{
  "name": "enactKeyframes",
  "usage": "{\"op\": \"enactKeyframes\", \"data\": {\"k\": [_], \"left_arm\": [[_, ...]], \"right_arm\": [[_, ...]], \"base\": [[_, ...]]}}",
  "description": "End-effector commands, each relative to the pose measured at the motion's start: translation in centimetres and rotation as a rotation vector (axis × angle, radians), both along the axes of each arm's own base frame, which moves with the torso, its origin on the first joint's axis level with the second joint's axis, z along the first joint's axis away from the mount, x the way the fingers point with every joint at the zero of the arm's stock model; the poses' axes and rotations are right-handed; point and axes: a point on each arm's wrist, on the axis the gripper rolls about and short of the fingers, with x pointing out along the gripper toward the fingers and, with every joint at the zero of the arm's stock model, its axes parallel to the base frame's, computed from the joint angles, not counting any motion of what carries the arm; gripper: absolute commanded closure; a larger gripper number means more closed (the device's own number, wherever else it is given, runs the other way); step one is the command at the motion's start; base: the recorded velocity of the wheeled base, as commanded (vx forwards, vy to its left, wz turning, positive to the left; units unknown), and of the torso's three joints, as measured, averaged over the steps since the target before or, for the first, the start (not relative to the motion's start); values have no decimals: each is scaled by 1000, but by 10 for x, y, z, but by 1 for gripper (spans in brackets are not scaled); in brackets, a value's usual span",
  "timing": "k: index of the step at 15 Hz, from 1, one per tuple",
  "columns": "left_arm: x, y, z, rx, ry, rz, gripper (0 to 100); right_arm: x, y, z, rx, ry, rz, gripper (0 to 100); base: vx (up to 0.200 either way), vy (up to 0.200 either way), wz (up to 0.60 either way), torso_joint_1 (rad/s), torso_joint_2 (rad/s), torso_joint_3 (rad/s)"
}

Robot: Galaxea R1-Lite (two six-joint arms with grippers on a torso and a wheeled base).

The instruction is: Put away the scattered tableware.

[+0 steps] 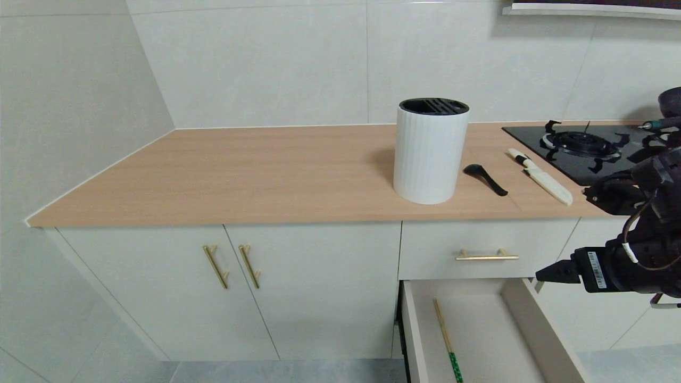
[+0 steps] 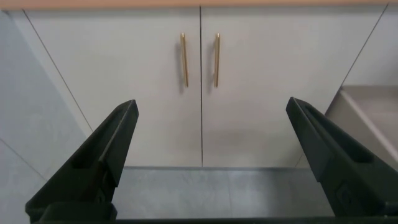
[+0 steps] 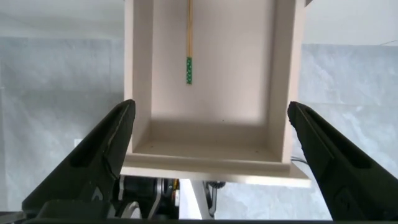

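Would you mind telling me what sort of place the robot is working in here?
Probably a home kitchen: a gas hob set into a wooden countertop, a knife and black spoon lying on it, and an open drawer below.

On the table (image 1: pixel 255 175), spoon (image 1: pixel 485 179) and knife (image 1: pixel 541 177) lie right of the holder (image 1: pixel 430 154). A chopstick (image 1: pixel 446 338) lies in the drawer (image 1: pixel 540 332), lower right.

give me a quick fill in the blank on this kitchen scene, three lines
1. The chopstick in the open drawer has a ____ tip.
2. On the counter, the black spoon lies between the white utensil holder and the ____.
3. The right gripper hangs above the drawer with its fingers ____.
Missing words: green; knife; open.
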Motion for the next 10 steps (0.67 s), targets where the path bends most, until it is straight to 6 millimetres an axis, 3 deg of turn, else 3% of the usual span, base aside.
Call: {"op": "enactKeyframes", "data": {"k": [1, 6, 8, 10], "left_arm": [[0, 0, 0, 0, 0, 1, 0], [0, 0, 0, 0, 0, 1, 0], [0, 0, 0, 0, 0, 1, 0], [0, 0, 0, 0, 0, 1, 0]], "right_arm": [[1, 1, -1, -1, 4, 1, 0], [9, 2, 0, -32, -44, 46, 0], [39, -2, 3, -31, -172, 34, 0], [88, -12, 1, -82, -269, 50, 0]], "base": [[0, 0, 0, 207, -486, -286], [0, 0, 0, 213, -483, -270], [0, 0, 0, 71, -159, -88], [0, 0, 0, 23, -38, -23]]}}
